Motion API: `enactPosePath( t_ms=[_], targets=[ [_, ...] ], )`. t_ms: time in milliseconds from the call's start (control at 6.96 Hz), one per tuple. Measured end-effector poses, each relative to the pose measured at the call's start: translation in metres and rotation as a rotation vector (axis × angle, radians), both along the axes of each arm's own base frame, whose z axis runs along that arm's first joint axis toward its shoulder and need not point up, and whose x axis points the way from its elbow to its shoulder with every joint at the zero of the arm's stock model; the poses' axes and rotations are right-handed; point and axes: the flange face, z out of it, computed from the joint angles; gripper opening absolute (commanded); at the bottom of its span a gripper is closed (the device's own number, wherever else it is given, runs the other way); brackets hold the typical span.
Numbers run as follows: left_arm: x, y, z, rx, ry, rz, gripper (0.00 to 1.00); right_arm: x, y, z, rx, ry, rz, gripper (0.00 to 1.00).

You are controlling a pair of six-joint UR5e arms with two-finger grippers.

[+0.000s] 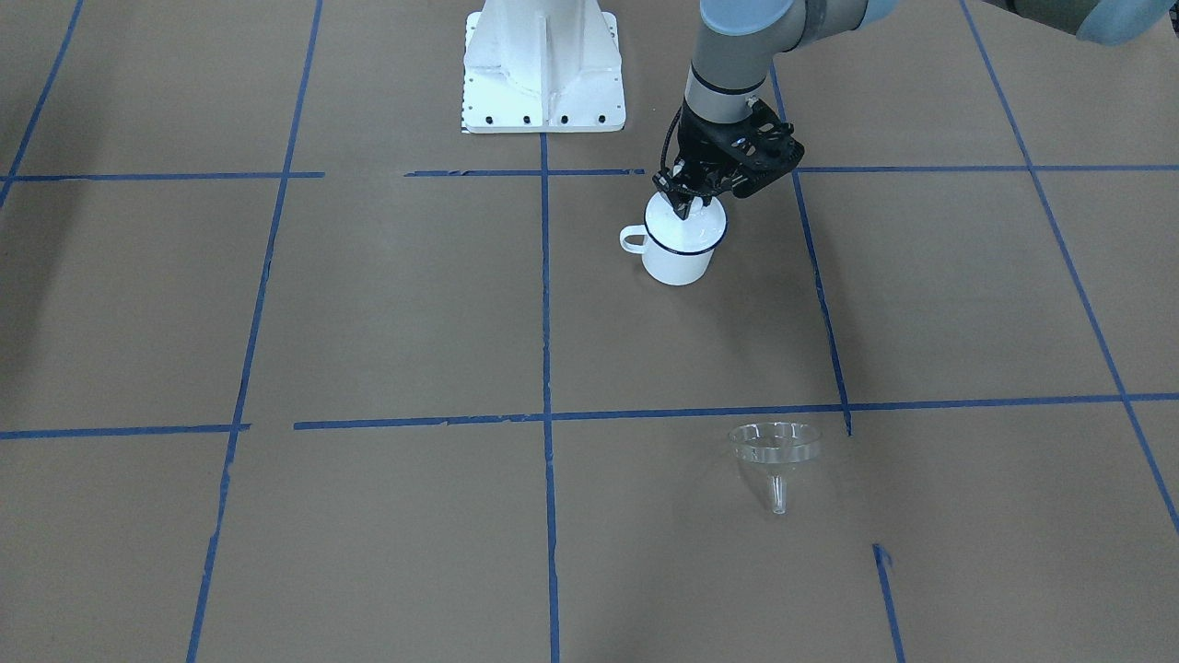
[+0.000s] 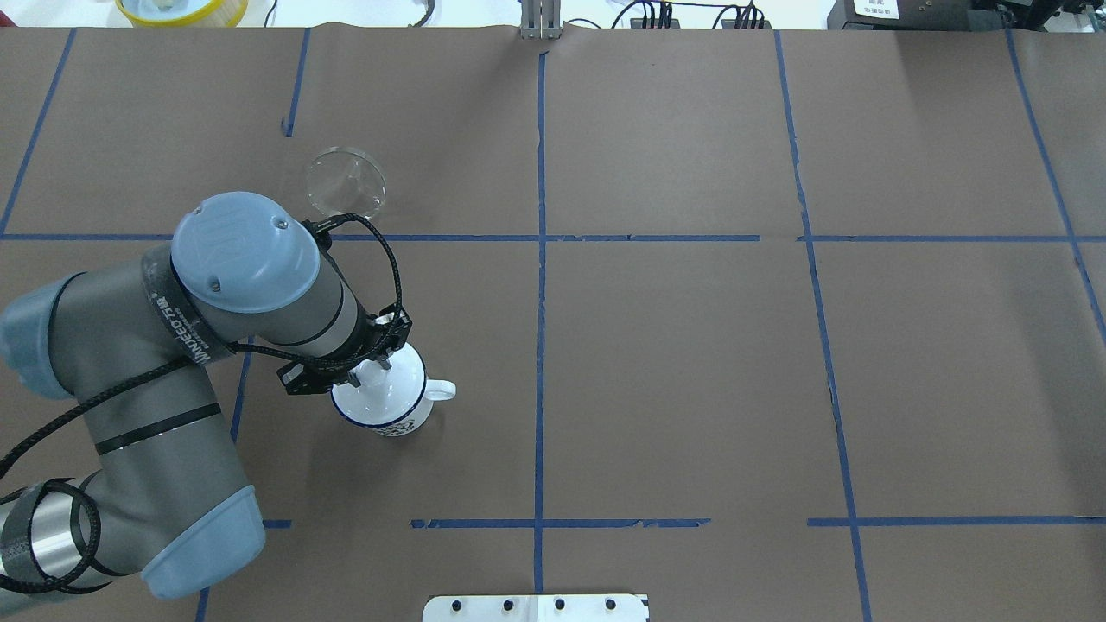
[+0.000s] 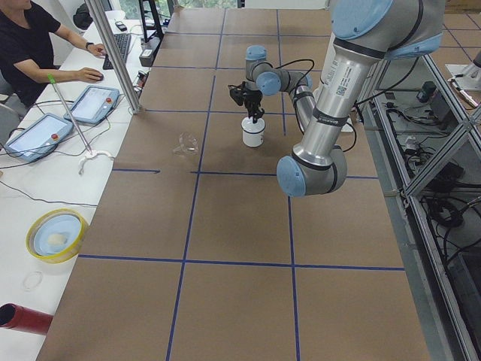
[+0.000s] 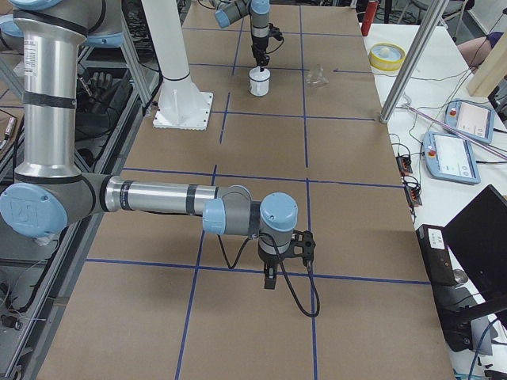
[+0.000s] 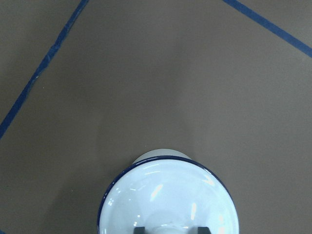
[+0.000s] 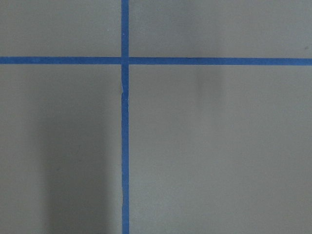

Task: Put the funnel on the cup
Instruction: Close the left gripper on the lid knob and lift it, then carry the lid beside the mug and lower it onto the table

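Overhead exterior: left hand (image 2: pixel 369 370) partly closed at the cup's rim, funnel (image 2: pixel 346 181) well away on the bench (image 2: pixel 691 345). Can't tell for right hand (image 4: pixel 270 279).

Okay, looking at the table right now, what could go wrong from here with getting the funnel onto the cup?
1. The left gripper hangs with its fingertips right at the mouth of the cup; a sideways move before lifting could drag or tip the cup.
2. The funnel lies on its side, apart from the cup, and is clear and smooth, so it may roll or slip when pinched.
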Motion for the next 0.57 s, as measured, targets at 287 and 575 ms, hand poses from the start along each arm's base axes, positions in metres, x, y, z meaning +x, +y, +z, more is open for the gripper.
enactPosePath(
  t_ms=[287, 575],
  targets=[
    [-0.014, -0.006, -0.004, -0.002, -0.007, -0.022, 0.0, 0.0, 0.0, 0.0, 0.0, 0.0, 0.0, 1.0],
    [-0.077, -0.01, -0.035, 0.019, 0.01, -0.086, 0.0, 0.0, 0.0, 0.0, 0.0, 0.0, 0.0, 1.0]
  ],
)
